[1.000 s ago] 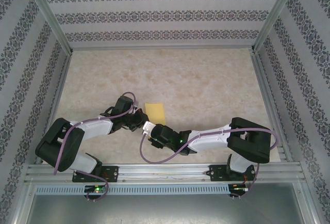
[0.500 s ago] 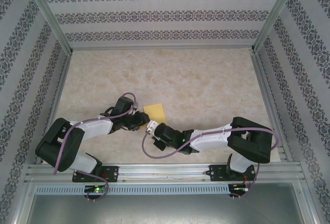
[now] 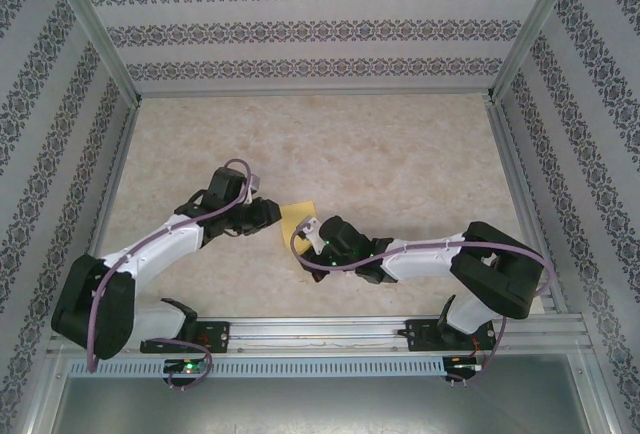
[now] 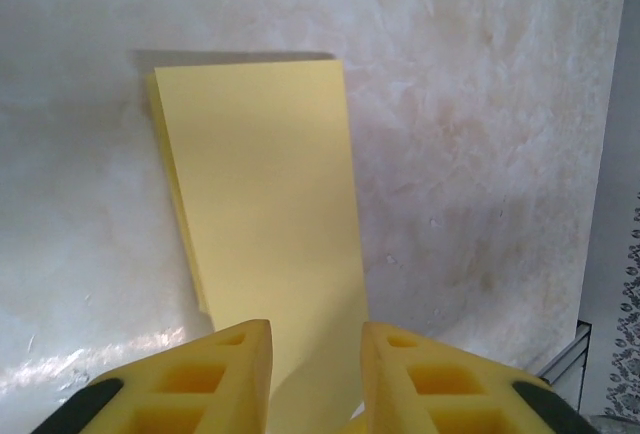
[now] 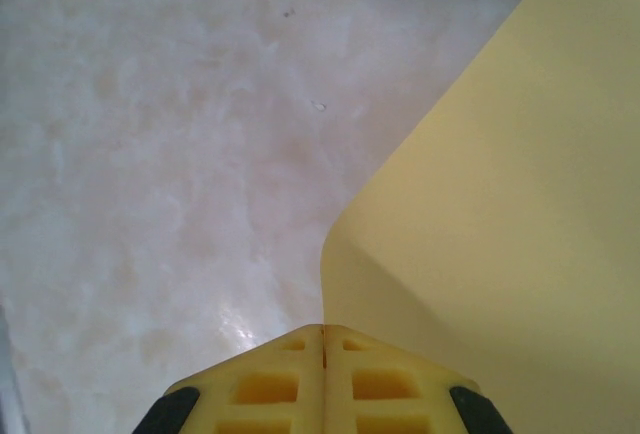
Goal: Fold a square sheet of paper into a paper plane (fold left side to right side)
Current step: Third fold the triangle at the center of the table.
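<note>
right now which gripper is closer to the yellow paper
Right. The right gripper is shut at the lifted edge of the yellow paper, apparently pinching it; the left gripper is open, contact unclear.

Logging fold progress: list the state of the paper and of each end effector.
square sheet of paper: folded over into a narrower shape, layers showing along one edge, lying on the table.
left end effector: open, holding nothing, contact with the paper unclear.
right end effector: shut, pinching the paper's edge.

White-and-black arms (image 3: 170, 239) carry purple cables (image 3: 237, 164) and yellow pincer fingers (image 4: 235, 374).
</note>
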Controlling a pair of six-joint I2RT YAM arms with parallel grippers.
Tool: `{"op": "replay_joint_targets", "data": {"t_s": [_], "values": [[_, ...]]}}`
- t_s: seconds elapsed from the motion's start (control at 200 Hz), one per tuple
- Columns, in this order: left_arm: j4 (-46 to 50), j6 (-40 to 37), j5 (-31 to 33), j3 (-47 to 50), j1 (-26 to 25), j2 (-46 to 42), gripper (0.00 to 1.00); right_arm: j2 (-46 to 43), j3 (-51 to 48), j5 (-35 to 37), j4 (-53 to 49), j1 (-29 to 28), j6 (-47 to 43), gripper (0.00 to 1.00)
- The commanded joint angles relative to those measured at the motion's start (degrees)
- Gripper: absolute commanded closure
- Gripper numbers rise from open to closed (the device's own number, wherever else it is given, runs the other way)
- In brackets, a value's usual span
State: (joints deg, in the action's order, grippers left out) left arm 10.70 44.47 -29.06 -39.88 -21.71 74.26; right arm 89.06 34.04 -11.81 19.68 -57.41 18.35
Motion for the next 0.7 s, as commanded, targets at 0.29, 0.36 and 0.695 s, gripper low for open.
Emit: {"op": "replay_joint_targets", "data": {"t_s": [0.29, 0.36, 0.695], "values": [[1.87, -10.04, -5.16, -10.54, 0.42, 17.03, 0.83, 5.84, -0.56, -10.67, 8.5, 2.33, 9.02, 1.0], [1.66, -10.92, -5.8, -11.9, 0.4, 19.91, 0.85, 6.13, -0.71, -10.85, 8.92, 2.55, 9.64, 1.0], [1.75, -14.49, -6.98, -17.78, -0.25, 29.72, 0.92, 5.69, -1.63, -11.27, 9.32, 3.35, 11.8, 1.0]]}}
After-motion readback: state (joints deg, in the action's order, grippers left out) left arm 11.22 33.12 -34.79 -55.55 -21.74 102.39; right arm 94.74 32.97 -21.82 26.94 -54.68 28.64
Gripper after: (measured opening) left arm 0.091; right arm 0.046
